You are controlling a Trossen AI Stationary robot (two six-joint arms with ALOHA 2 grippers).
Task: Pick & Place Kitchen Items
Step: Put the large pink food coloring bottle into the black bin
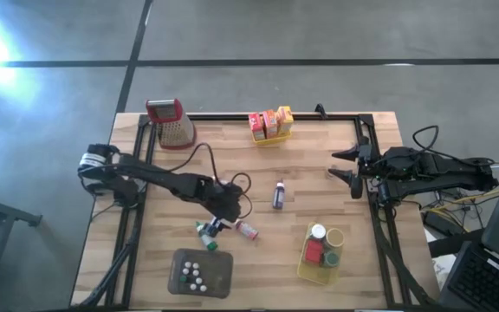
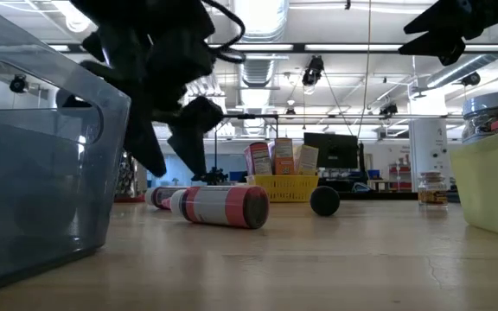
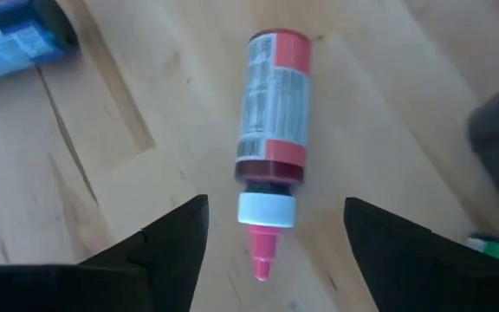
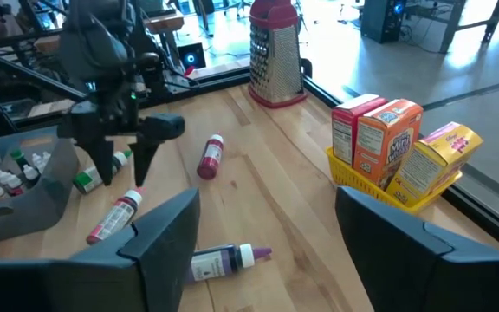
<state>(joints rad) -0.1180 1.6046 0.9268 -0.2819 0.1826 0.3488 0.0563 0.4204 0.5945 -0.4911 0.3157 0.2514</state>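
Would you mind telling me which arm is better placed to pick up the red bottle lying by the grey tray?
The left. Its left gripper hangs open directly over the red bottle, while the right gripper waits at the table's far side.

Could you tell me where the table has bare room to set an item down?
Free: between the grater and the purple bottle, and between the grey tray and yellow basket. Crowded: under the left gripper.

One camera looked straight down on the whole table (image 1: pixel 258 186). Another sat at tabletop level, facing across into the room. The left wrist camera peered closely down at a red bottle (image 3: pixel 274 95), which the right wrist camera saw from farther off.
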